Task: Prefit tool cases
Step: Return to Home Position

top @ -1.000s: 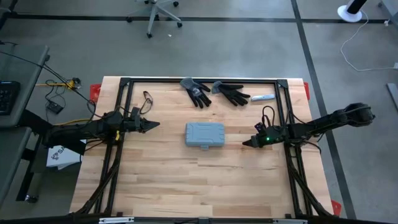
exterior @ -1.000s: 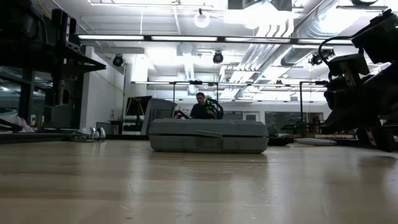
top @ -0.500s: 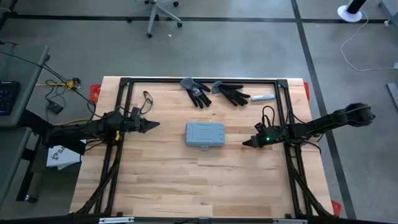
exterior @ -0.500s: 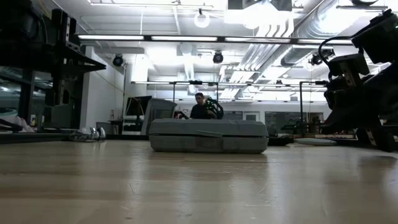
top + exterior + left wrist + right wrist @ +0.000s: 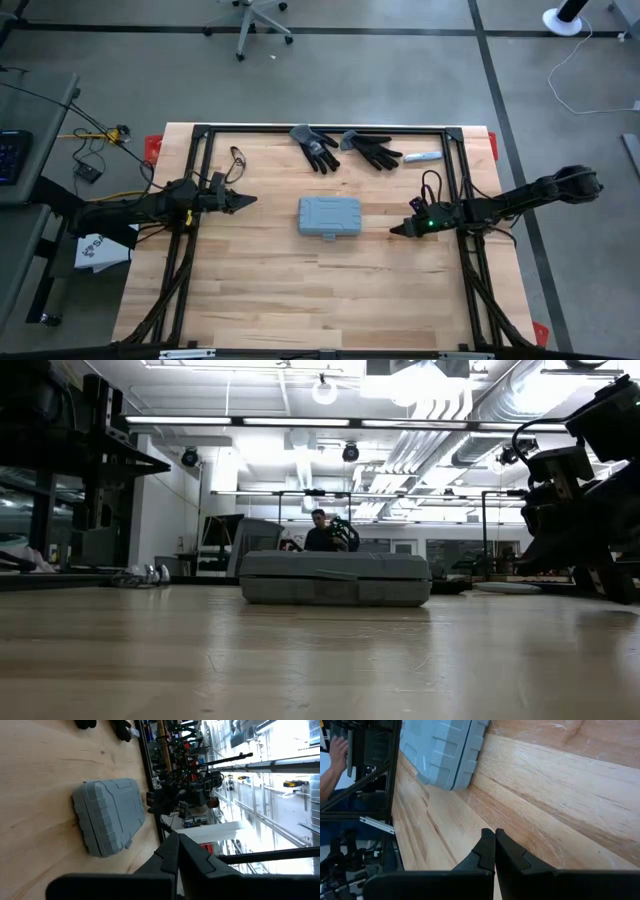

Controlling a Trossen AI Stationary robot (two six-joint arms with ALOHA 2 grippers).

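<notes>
From above, the tool case [image 5: 329,217] sits closed in the middle of the table [image 5: 300,290]. The left gripper [image 5: 248,200] and right gripper [image 5: 395,230] are well off to either side (black gloves [image 5: 315,147] by the far edge). Low view: case lying flat on the wood. Wrist views: each gripper's fingers pressed together, tip to tip.

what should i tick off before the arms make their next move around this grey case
1. tool case lid closed: ok, it lies flat between the arms, lid down.
2. latch fastened: cannot tell.
3. left gripper clear of the case: ok, apart from it, jaws shut, empty.
4. right gripper clear of the case: ok, apart on the other side, jaws shut, empty.
5. black gloves out of the way: ok, at the far edge, apart from the case.
</notes>
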